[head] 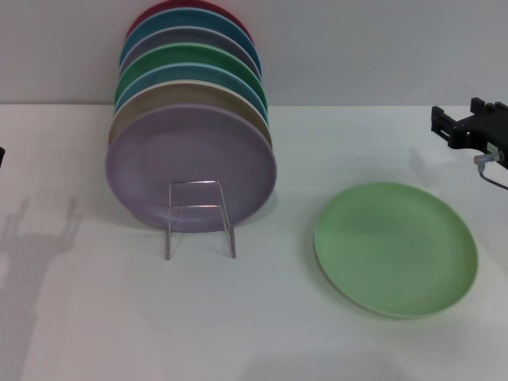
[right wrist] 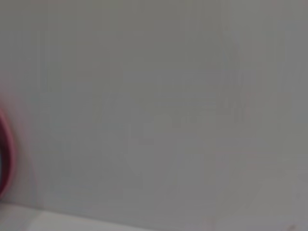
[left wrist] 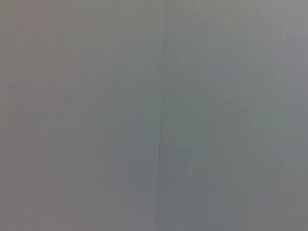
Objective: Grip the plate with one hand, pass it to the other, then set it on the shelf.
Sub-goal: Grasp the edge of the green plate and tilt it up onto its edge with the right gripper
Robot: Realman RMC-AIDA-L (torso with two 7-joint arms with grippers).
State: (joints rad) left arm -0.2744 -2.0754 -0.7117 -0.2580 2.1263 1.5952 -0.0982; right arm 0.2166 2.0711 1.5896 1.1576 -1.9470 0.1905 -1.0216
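The light pastel-green plate (head: 396,248) lies flat on the white table at the right. The shelf, a thin silver wire rack (head: 198,216), stands left of centre with several coloured plates upright in it; a lavender plate (head: 190,163) is at the front. My right gripper (head: 468,127) shows at the right edge, above and behind the green plate, apart from it. Only a dark sliver of the left arm (head: 1,156) shows at the left edge. The left wrist view shows only a plain grey surface.
Behind the lavender plate stand a beige, blue, darker green, grey, teal and red plate (head: 190,16). A red plate rim (right wrist: 5,154) shows in the right wrist view. A grey wall rises behind the white table (head: 254,317).
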